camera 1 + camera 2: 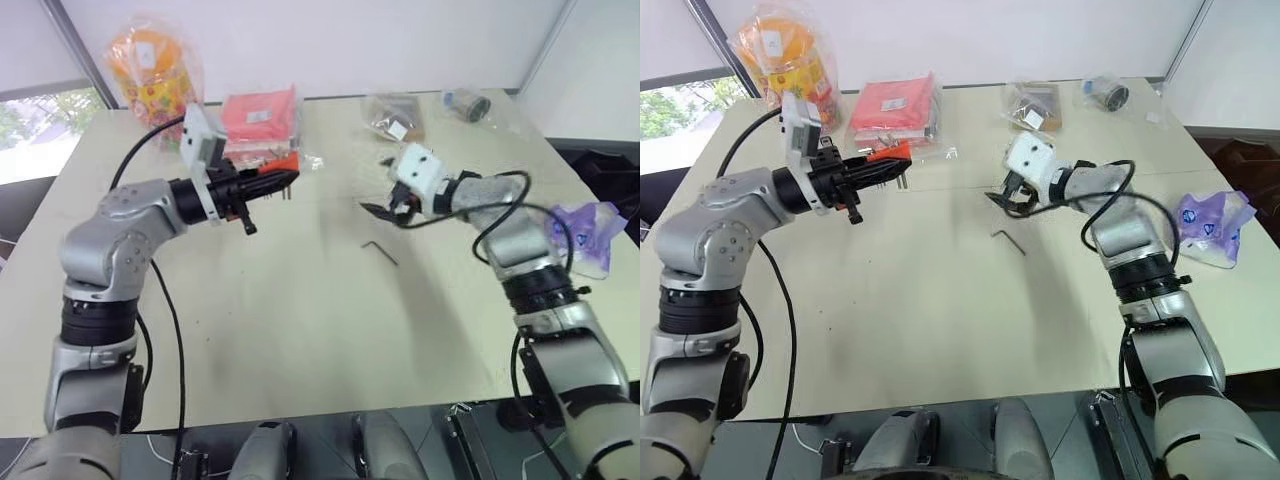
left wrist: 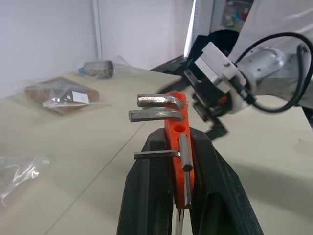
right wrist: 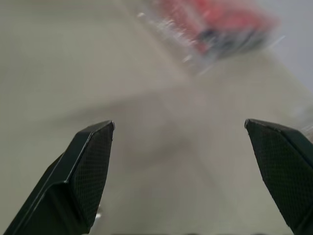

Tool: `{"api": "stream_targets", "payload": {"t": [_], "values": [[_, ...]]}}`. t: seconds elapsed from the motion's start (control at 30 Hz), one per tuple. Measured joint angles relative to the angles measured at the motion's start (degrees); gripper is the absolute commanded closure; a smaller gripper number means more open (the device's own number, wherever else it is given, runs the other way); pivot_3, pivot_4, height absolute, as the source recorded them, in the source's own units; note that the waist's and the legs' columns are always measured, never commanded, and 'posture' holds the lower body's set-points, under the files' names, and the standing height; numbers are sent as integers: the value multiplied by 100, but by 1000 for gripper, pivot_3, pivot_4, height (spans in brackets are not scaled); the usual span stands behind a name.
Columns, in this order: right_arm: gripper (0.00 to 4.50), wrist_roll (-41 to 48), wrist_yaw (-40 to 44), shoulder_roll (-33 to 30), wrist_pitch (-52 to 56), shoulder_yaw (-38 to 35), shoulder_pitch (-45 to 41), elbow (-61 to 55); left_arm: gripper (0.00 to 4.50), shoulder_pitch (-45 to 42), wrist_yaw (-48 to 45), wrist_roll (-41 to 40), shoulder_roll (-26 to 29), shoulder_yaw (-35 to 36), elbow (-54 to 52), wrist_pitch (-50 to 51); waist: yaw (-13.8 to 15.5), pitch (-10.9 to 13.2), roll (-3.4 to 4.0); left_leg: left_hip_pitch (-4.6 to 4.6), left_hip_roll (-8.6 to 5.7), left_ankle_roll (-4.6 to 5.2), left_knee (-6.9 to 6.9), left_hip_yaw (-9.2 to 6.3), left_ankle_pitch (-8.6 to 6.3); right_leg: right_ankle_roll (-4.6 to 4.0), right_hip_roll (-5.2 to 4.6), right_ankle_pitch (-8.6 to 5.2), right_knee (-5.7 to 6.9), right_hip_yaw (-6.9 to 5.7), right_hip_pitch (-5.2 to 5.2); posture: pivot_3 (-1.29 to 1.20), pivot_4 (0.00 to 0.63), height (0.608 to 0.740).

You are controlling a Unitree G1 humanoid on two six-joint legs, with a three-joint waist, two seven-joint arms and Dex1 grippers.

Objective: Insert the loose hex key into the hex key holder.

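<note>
A: Step? Left gripper point(image 2: 182, 161) is clamped on the holder point(image 1: 281, 163), held up off the table point(image 1: 300, 330). Right gripper point(image 3: 180, 147) has its fingers spread wide, nothing between them. Key point(image 1: 379, 250) is lying flat on the table, just below and beside the right fingertips, not touching.

B: So the pick-up of the key isn't done. It's loose on the table and not in any slot.

A: Right. Early stage, I'd say. Next move needs the right fingers to drop down around the key's long leg and close on it. Thin rod lying flat on a hard top, so the tips have to get right to the surface or they'll skate over it.

B: Then?

A: Carry it over to the left fingers and line the straight end with an open hole. Left wrist view shows a round empty hole in the holder face, just past the fingertips, under the two thick keys.

B: Materials?

A: Holder is orange-red moulded plastic, a slim block, smooth. Keys in it are grey metal, L-shaped, two fat ones bent over near the block's far end, thinner ones lower down between the fingers. Loose key is dark, thin, L-shaped, short bent end. Table is matte beige, smooth. Finger pads point(image 3: 90, 166) are black with a fine dimpled texture.

B: Risk?

A: Small hole, thin key; alignment's tight.
</note>
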Motion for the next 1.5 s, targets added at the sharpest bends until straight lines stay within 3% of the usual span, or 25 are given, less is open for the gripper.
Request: {"api": "stream_targets", "payload": {"t": [0.23,0.77,0.87,0.93,0.97,1.03,1.07,1.3,1.5], "values": [[66,35,-70,-76,1817,463,398,-582,4500,91,107,46,-31,-26,-92,-31,113,0,0,-2,-6,0,5,5,0,0,-8,0,0,2,0,0,150,740],[66,-158,-570,130,1870,616,242,357,4500,160,211,43,-26,-30,-269,7,102,-1,-2,-2,-5,0,5,6,0,0,-6,0,0,-1,0,0,150,740],[1358,-187,-610,179,1813,613,159,527,4500,166,217,43,-24,-30,-318,7,97,-2,-2,-1,-5,0,5,6,0,0,-6,0,0,-1,0,0,150,740],[2520,-194,-628,201,1773,614,138,585,4500,166,218,43,-22,-30,-319,7,95,-2,-2,-1,-4,0,5,5,0,0,-6,0,0,-1,0,0,150,740],[2842,-196,-631,203,1760,614,138,593,4500,166,217,43,-21,-30,-319,7,96,-2,-2,-1,-5,0,5,5,0,0,-6,0,0,-1,0,0,150,740],[3999,-199,-628,208,1730,623,138,593,4500,167,218,43,-20,-30,-320,7,97,-2,-2,-1,-5,0,5,5,0,0,-6,0,0,-2,0,0,150,740],[4367,-205,-628,211,1719,627,138,593,4500,167,218,43,-20,-30,-320,7,97,-2,-2,-1,-5,0,5,5,0,0,-6,0,0,-2,0,0,150,740],[4446,-314,-674,212,1366,642,226,551,4500,167,216,44,-22,-30,-318,5,97,-2,-2,-1,-5,0,5,5,0,0,-6,0,0,-2,0,0,150,740],[4446,-409,-1824,847,-1036,-77,496,505,4500,145,218,114,-83,-39,-189,-77,67,-1,-2,-2,-1,-1,0,14,0,0,-2,0,5,1,-11,0,150,740]]}}
